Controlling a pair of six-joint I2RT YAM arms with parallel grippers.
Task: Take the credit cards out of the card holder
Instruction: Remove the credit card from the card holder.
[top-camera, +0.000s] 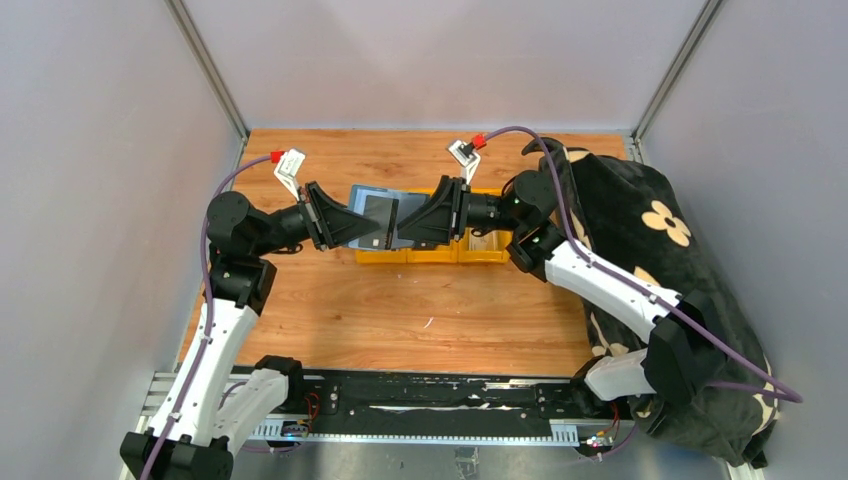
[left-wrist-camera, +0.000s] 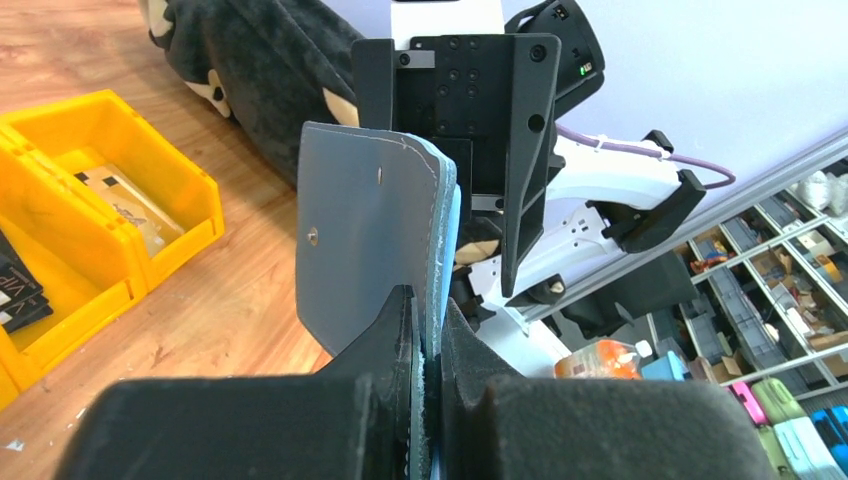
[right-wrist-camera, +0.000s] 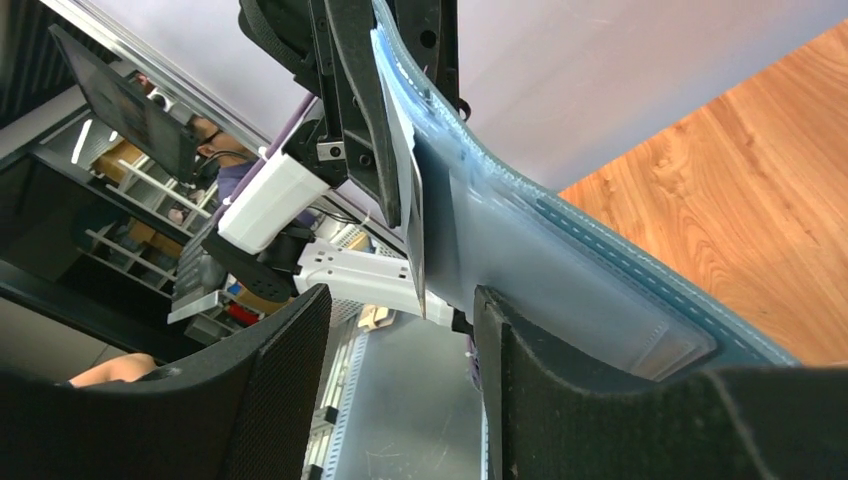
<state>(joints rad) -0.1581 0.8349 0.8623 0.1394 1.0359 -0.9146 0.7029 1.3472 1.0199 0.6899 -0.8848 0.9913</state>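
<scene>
At the left of the top view, the left gripper (left-wrist-camera: 425, 320) is clamping one short end of the card holder (left-wrist-camera: 365, 230). Its jaws are pinched almost together on the slate-blue edge. It is holding the holder up off the counter (top-camera: 420, 320), roughly flat in mid-frame, over or just in front of the yellow bins (left-wrist-camera: 170, 180); which of the two I cannot tell. Lifting it like this is probably meant to steady the holder and turn its free end toward the other arm.

In the centre of the right wrist view, a credit card (right-wrist-camera: 408, 170) is sticking out of the holder beside the shiny clear panel, so it is not yet out.

Just right of the holder in the top view, the right gripper (right-wrist-camera: 400, 300) is facing the left one head-on. Its jaws are standing well apart and straddling the card's edge. One finger is lying against or very near the holder's outer face, while the other is hanging clear of the card, so it is gripping nothing yet. That placement suggests it is lining up to pinch the card alone and draw it away from the anchored holder.

At the far right, a dark flowered cloth (top-camera: 640, 230) is lying heaped along the counter's edge.
</scene>
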